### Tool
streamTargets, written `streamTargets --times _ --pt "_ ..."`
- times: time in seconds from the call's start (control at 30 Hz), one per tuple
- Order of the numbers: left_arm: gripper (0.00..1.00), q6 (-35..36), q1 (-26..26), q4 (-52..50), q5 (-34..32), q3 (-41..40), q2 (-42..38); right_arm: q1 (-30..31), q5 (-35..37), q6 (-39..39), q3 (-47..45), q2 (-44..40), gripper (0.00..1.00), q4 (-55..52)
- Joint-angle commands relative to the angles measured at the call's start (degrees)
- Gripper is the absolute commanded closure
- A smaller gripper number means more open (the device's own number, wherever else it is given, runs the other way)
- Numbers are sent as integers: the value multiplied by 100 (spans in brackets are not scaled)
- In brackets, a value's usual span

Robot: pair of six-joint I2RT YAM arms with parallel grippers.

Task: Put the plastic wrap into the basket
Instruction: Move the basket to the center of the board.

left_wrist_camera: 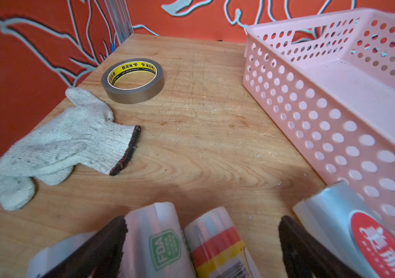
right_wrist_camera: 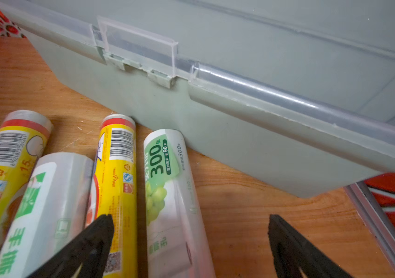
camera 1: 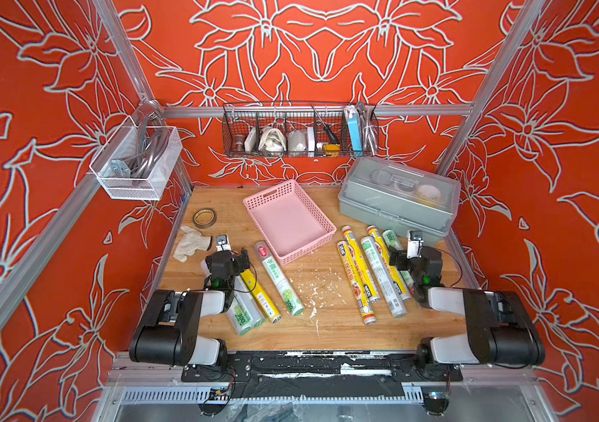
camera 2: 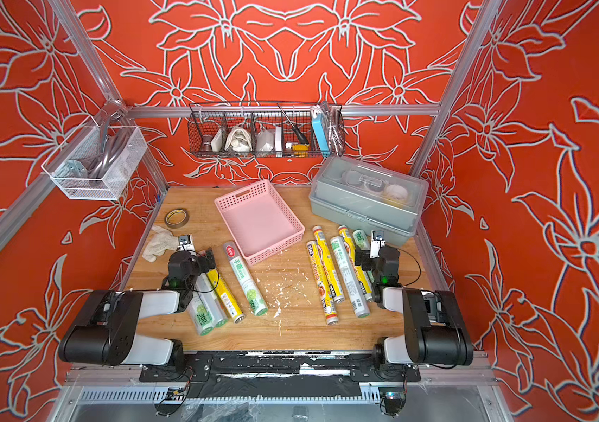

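Nothing's in yet: the shallow pink perforated plastic basket (camera 1: 307,248) sits empty, and all 9 long slim packaged rolls of plastic wrap (camera 1: 279,278) lie on the wooden counter (camera 1: 334,336), 4 to its left, 5 to its right. Meanwhile the left jaws and right jaws both gape wide, gripping nothing; the grey-green lidded plastic box (camera 1: 393,223) is shut.

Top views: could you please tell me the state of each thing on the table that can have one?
Basket: upright, empty.
Grey box: lid shut.
Rolls: lying flat, outside basket.
Left gripper: open, holding nothing.
Right gripper: open, holding nothing.
Tape ring: lying flat.
Glove: lying limp.
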Motion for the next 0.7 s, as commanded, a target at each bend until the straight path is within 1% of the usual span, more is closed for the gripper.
streamTargets --times 0.0,0.57,0.63,0.67 --pt "2 11 -21 34 38 58 -41 30 55 -45 118 29 0 -56" --pt "2 17 -21 65 31 32 -70 27 61 -28 110 8 0 -48" --pt "2 15 -15 -76 21 61 -200 32 204 42 153 -31 0 -153" --pt "2 4 -20 -238 14 90 -369 16 314 101 225 -109 0 -375"
